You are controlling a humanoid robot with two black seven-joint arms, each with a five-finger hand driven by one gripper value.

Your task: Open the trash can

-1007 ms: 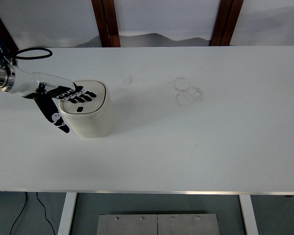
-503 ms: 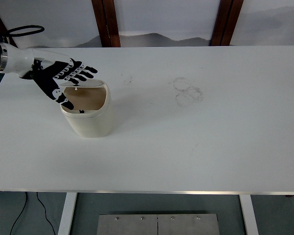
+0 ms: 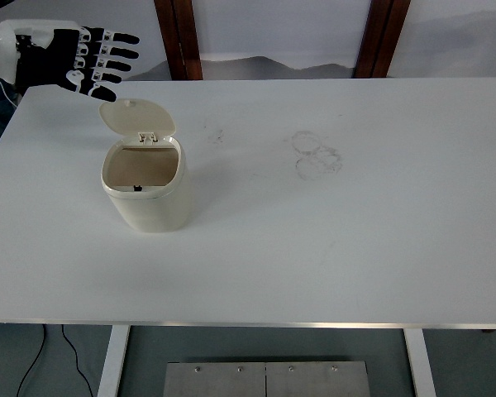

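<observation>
1. Standing on the left part of the white bench [image 3: 331,248], the cream trash can [image 3: 149,198] has its mouth uncovered, so the brown inside shows from above.
2. Its lid [image 3: 136,118] is tipped up and back on the hinge at the far rim, held there by the hinge alone; nothing touches it.
3. Near the top left corner, the left robot hand [image 3: 83,59] hangs close to the can, fingers [image 3: 116,51] spread wide and holding nothing, which suits a lid that needs no support.
4. No right arm shows anywhere in the view.
5. Faint ring marks [image 3: 317,154] lie on the bench to the right of the can, well clear of it.
6. Judged from the raised lid, the opening looks done; little seems left beyond keeping the arm clear so the can is not knocked.
</observation>
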